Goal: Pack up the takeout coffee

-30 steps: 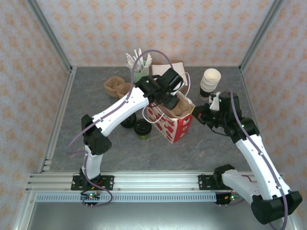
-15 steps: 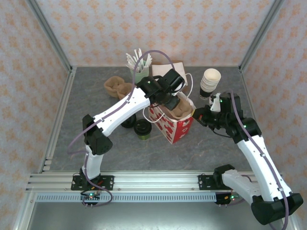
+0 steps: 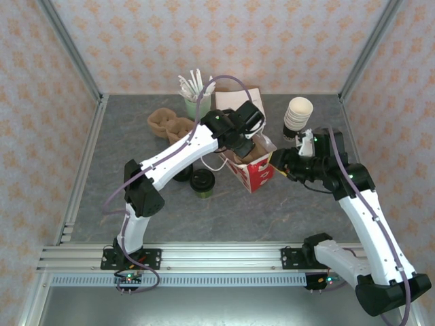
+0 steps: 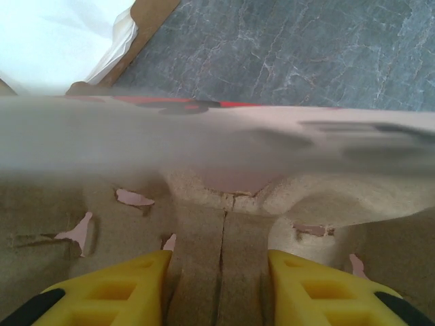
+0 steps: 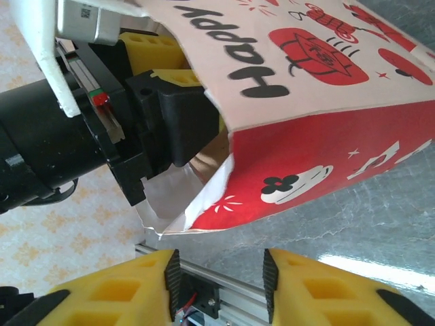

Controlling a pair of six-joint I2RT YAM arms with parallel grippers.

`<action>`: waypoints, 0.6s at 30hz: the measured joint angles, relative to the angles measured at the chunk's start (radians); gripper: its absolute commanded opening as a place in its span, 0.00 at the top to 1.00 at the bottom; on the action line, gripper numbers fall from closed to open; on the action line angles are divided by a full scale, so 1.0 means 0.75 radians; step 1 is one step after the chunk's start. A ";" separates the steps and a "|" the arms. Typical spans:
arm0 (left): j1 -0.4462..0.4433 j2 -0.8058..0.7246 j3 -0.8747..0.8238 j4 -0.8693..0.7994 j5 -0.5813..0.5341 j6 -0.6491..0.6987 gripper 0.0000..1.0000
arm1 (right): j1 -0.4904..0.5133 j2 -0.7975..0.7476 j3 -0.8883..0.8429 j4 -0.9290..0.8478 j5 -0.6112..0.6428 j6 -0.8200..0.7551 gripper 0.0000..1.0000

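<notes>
Grey marbled worktop (image 3: 306,204): nearest sits small olive-green paper coffee cup w/ black lid (image 3: 202,183), upright, just left of red-and-white paper bag (image 3: 257,175), outside it. R tool (image 5: 219,263) spread, nothing btwn its yellow fingers (image 5: 122,285), just beside bag's right side. L tool (image 4: 217,261) reaches down into bag mouth, pinching centre ridge of brown moulded-pulp cup carrier (image 4: 224,217). Farther back: stack of cream paper cups (image 3: 298,114), pale green cup of sticks (image 3: 196,103), both near rear edge.
</notes>
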 measured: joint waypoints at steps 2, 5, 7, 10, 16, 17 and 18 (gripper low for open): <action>-0.001 0.000 -0.001 0.001 0.009 0.010 0.60 | 0.000 0.002 0.052 -0.023 0.025 -0.016 0.52; 0.000 0.000 -0.001 0.002 0.033 0.035 0.60 | 0.000 0.012 0.149 -0.031 0.089 -0.068 0.46; 0.000 0.000 -0.001 0.002 0.044 0.049 0.59 | 0.000 0.023 0.201 -0.026 0.143 -0.119 0.44; 0.000 0.000 -0.002 0.006 0.073 0.075 0.59 | 0.000 0.051 0.237 0.003 0.219 -0.208 0.44; 0.002 0.000 -0.005 0.028 0.148 0.125 0.59 | 0.000 0.126 0.182 0.117 0.288 -0.330 0.44; 0.002 0.000 -0.009 0.032 0.160 0.133 0.59 | 0.000 0.143 0.171 0.134 0.287 -0.342 0.44; 0.002 0.000 -0.010 0.033 0.169 0.138 0.59 | 0.000 0.157 0.162 0.149 0.287 -0.351 0.44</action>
